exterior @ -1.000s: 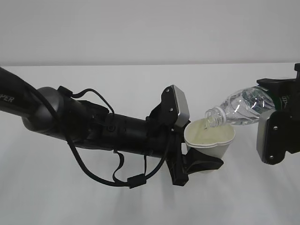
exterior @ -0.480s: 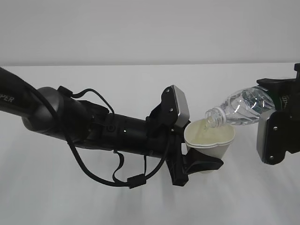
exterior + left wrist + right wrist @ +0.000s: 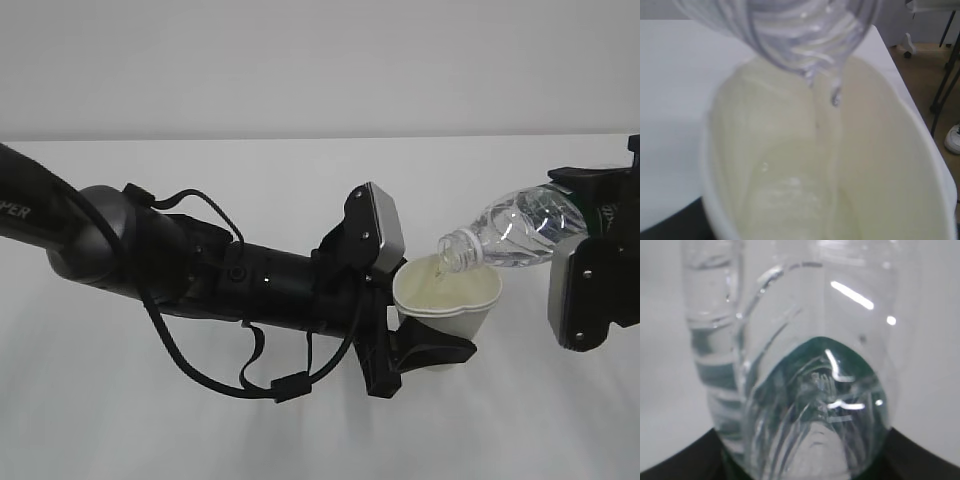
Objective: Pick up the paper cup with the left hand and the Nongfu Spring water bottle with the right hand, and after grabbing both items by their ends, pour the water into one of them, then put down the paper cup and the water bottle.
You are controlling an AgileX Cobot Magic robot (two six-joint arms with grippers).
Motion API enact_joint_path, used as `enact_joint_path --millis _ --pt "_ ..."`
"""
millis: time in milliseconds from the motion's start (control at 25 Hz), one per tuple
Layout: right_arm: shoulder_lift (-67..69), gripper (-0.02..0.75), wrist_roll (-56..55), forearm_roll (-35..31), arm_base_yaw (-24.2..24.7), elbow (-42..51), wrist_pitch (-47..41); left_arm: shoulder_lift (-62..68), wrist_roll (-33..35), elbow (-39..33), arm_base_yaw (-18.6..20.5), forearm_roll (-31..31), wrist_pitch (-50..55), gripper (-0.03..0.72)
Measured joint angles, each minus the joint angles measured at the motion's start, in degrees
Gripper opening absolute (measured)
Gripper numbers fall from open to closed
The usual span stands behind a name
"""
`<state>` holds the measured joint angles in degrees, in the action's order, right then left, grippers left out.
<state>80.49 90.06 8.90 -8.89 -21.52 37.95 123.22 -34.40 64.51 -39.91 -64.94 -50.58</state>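
A: Exterior view: how is the paper cup (image 3: 447,296) held?
B: It is clamped by the left hand (image 3: 425,350), above the white table (image 3: 300,180).
A: And the Nongfu Spring water bottle (image 3: 515,232)?
B: It is gripped by the right hand (image 3: 590,270), tilted right of the cup, neck over its rim; water (image 3: 832,130) is seen streaming in.

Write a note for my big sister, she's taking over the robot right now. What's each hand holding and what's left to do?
Left hand: fingers closed on the paper cup, held upright above the table.
Right hand: closed on the base end of the water bottle, tipped with its open neck over the cup's rim.
Done: both picked up; pouring is under way, and a thin stream of water runs into the cup, which has some pooled at the bottom.
Left: finish the pour, tip the bottle back upright, then set cup and bottle down on the table.
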Motion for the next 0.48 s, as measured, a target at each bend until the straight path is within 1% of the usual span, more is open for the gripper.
enact_joint_path --millis 480 --pt "0.0 0.396 0.09 -0.2 0.0 0.0 0.0 0.0 0.0 0.0 0.0 -0.08 0.35 0.427"
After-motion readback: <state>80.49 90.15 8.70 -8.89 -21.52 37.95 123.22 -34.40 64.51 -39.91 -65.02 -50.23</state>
